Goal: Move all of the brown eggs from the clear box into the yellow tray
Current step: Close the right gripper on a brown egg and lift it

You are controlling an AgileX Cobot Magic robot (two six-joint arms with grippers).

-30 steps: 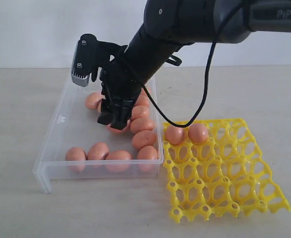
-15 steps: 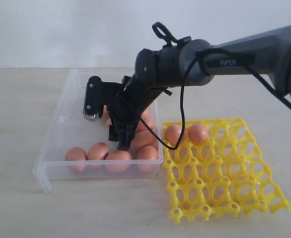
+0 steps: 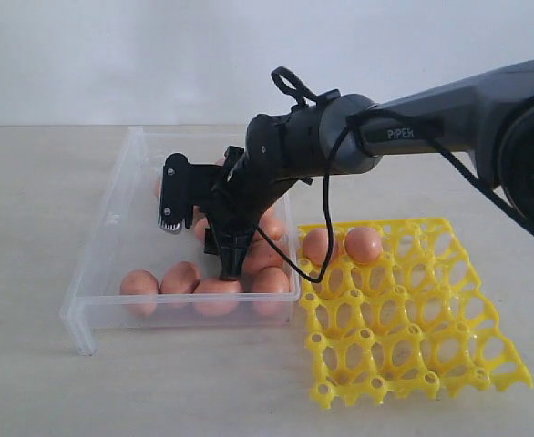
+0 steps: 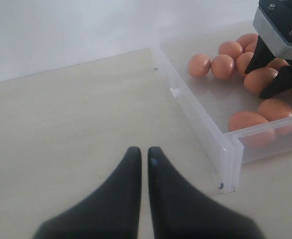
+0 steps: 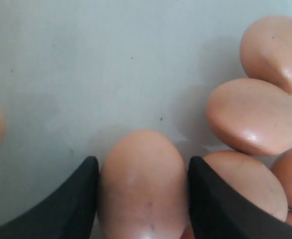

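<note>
— Two brown eggs in the yellow tray?
— Yes. Side by side in the back row, in the cells nearest the clear box.
— And the others?
— Down in the box. Four in a line along the near wall, more bunched toward the right-hand wall, partly hidden behind the right arm.
— Right fingers?
— Inside the box, pointing down, spread apart with a single egg between them. Close against both its flanks, that egg lying on the box floor. Clamped or merely touching: cannot tell.
— Anything around it?
— Several more eggs just beside it on one side, bare box floor on the other.
— Left fingers?
— Pressed together, tip to tip. Above bare table, outside the box, near one of its corners.
— Box and tray?
— Both flat on the table, box on the left in the exterior view, tray on the right. Just beside each other at the box's front right corner; touching or not, hard to say.
</note>
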